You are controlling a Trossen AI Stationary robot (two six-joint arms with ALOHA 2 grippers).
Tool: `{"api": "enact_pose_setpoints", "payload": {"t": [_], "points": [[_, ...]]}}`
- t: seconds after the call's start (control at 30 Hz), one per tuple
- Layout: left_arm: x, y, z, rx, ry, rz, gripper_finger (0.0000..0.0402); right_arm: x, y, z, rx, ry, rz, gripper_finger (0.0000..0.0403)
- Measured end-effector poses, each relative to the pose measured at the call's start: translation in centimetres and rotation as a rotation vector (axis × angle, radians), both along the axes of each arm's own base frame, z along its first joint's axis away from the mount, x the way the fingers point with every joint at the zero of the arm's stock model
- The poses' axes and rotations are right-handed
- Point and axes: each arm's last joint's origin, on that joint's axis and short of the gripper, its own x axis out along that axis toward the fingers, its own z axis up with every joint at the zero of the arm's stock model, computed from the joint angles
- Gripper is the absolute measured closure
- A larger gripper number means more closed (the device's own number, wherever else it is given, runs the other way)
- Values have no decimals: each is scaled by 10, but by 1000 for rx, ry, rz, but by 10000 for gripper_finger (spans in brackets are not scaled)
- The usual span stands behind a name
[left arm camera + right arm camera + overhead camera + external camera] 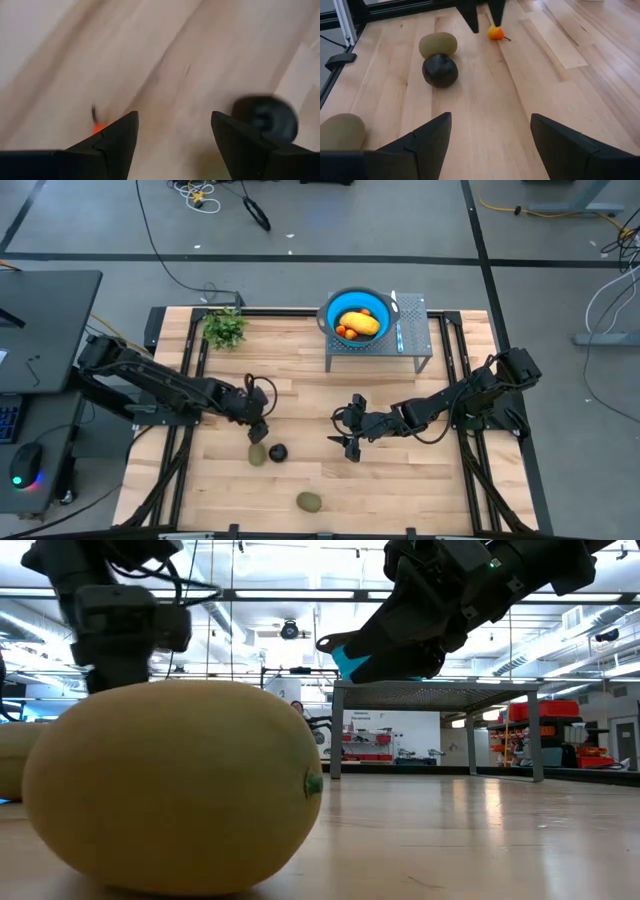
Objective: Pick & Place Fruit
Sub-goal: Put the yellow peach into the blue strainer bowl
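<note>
Both arms reach in over the wooden table (300, 380). The left end effector (262, 427) hangs near the middle of the table with its fingers (117, 135) spread and nothing between them. A tiny orange fruit (495, 32) lies on the wood just beside its tips. The right end effector (350, 442) points toward the left one, fingers (432, 132) wide apart and empty too.

Just below the left end effector in the high view lie an olive-green oval (258, 454) and a blackish round fruit (278, 451), touching or nearly so. In the right wrist view the oval's long axis runs crosswise. A second olive-green oval (309, 501) sits apart near the front edge, its long axis roughly along that edge; it fills the low view.

At the back of the table a blue bowl (335, 308) rests on a grey mesh stand (410, 340). It holds an elongated yellow-orange piece (360, 323), angled across the bowl, and small orange-red ones (343, 331).

A leafy green sprig (225, 328) lies near the back left corner. Bare wood lies open between the end effectors and to the front right. I can read no writing.
</note>
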Motion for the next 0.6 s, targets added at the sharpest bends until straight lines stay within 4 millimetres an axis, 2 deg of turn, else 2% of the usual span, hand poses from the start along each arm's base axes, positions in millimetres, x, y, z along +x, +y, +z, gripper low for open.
{"api": "enact_pose_setpoints", "payload": {"t": [0.17, 0.37, 0.6], "points": [[-10, -7, -4, -44, 98, -5, 143, 0, 0, 0, 0, 0, 0, 121], [-21, -5, -8, 19, 202, 35, 143, 0, 0, 0, 0, 0, 0, 121], [-23, -4, -8, 50, 210, 59, 143, 0, 0, 0, 0, 0, 0, 121]]}}
